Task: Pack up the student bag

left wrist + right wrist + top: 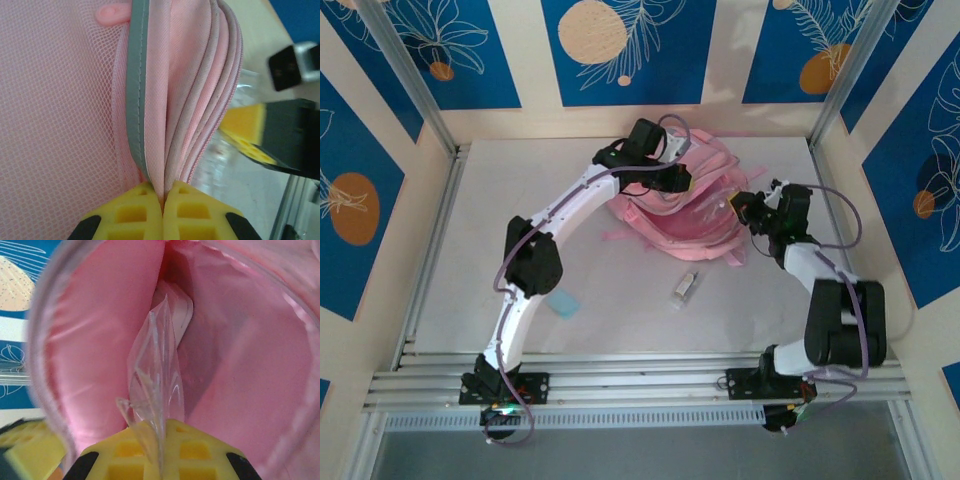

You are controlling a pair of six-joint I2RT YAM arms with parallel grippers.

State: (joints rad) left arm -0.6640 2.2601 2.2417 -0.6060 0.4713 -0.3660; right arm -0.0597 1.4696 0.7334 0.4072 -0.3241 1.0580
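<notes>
The pink student bag (675, 210) lies at the back middle of the table, its opening facing right. My left gripper (680, 183) is shut on the bag's upper rim; in the left wrist view the yellow fingers (135, 212) pinch folded pink fabric and grey-blue trim (136, 95) beside pink mesh. My right gripper (738, 207) is at the bag's mouth, shut on a clear plastic pouch (157, 375). The pouch reaches into the pink interior (100, 350) of the bag, with something white (181, 315) deeper inside.
A small clear, whitish item (685, 286) lies on the table in front of the bag. A light blue flat piece (564, 303) rests near the left arm. Metal frame posts and patterned walls enclose the table.
</notes>
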